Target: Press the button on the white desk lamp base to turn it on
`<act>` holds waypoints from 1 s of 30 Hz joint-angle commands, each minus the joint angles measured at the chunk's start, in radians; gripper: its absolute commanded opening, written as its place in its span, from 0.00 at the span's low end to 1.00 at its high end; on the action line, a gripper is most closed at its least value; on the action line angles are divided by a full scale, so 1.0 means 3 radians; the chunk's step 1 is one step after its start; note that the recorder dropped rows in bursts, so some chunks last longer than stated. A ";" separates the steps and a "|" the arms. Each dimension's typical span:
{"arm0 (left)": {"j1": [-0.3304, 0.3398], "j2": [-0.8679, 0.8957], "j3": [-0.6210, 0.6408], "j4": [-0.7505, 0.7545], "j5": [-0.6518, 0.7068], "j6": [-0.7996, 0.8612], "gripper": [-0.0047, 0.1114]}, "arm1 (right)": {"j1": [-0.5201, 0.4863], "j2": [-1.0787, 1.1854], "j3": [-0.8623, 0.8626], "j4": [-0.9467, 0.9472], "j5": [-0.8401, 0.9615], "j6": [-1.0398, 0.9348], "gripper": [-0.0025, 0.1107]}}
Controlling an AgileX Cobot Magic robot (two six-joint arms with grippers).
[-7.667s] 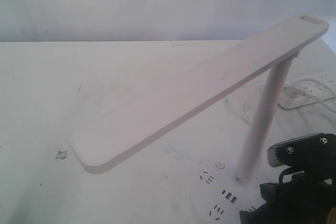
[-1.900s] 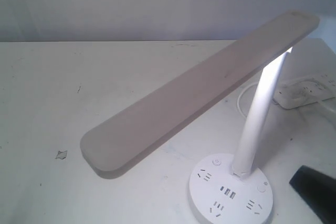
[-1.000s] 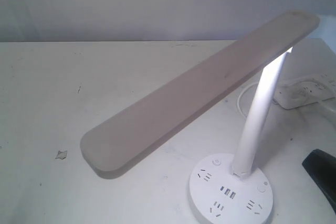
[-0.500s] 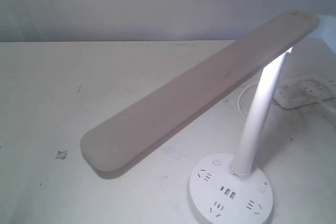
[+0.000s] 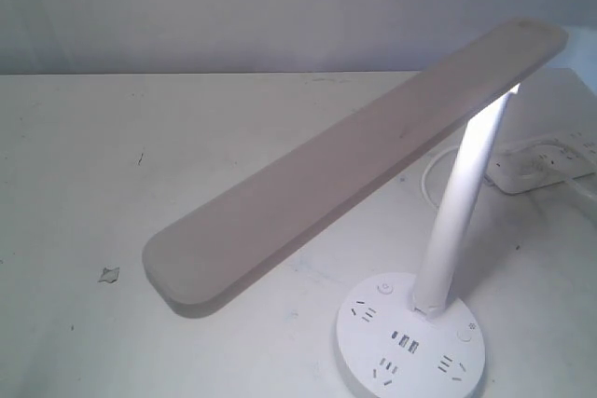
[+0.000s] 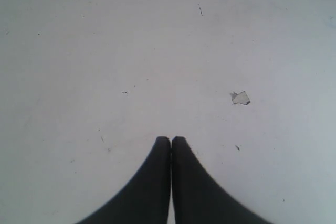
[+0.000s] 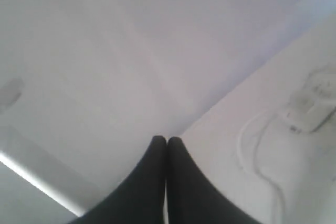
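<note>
- White on white in the exterior view: shows the white desk lamp (image 5: 354, 165) standing on a pale table (image 5: 84, 156), right of centre, with its long flat head slanting from the upper right down toward the left.
- Glows bright under the raised end of that head and down the slim, slanted pole (image 5: 457, 221).
- Places the white desk lamp base (image 5: 420, 370) at the lower right, flat on the table and cut slightly by the bottom edge.
- Carries socket holes, dark USB ports (image 5: 406, 343) and two small round buttons on the disc: one button (image 5: 384, 288) just left of the pole's foot, a second button (image 5: 465, 333) on its other side.
- Sets a rectangular power strip (image 5: 546, 160) well behind the base at the right edge, with a looping cable (image 5: 431, 184) beside it.
- Leaves a small grey fleck (image 5: 110, 275) on the table at the left, near the low tip of the head.
- Left wrist view: finds the left gripper (image 6: 170, 141) with its dark fingers pressed together on nothing, over bare tabletop, the same fleck (image 6: 240, 98) lying apart from them.
- Right wrist view: finds the right gripper (image 7: 167, 140) likewise closed and holding nothing, with a blurred glimpse of the power strip (image 7: 310, 106) and cable (image 7: 252, 145) on the table beyond it.
</note>
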 commanded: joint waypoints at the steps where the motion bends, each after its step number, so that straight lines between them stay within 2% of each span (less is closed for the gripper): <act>1: -0.0018 -0.0012 0.0011 0.0000 0.0010 -0.0010 0.04 | -0.0024 -0.0019 0.0020 0.1471 0.0071 -0.0016 0.02; 5: -0.0018 -0.0012 0.0011 0.0000 0.0010 -0.0010 0.04 | -0.0024 -0.0019 0.0020 0.1481 0.0286 -0.0016 0.02; 20: -0.0018 -0.0012 0.0011 0.0000 0.0010 -0.0010 0.04 | -0.0024 -0.0019 0.0020 0.1475 0.0459 -0.0062 0.02; 23: -0.0018 -0.0012 0.0011 0.0000 0.0010 -0.0010 0.04 | -0.0024 -0.0019 0.0020 0.1469 0.0467 -0.0537 0.02; 30: -0.0018 -0.0012 0.0011 0.0000 0.0010 -0.0010 0.04 | -0.0024 -0.0019 0.0020 0.1469 0.0324 -0.2602 0.02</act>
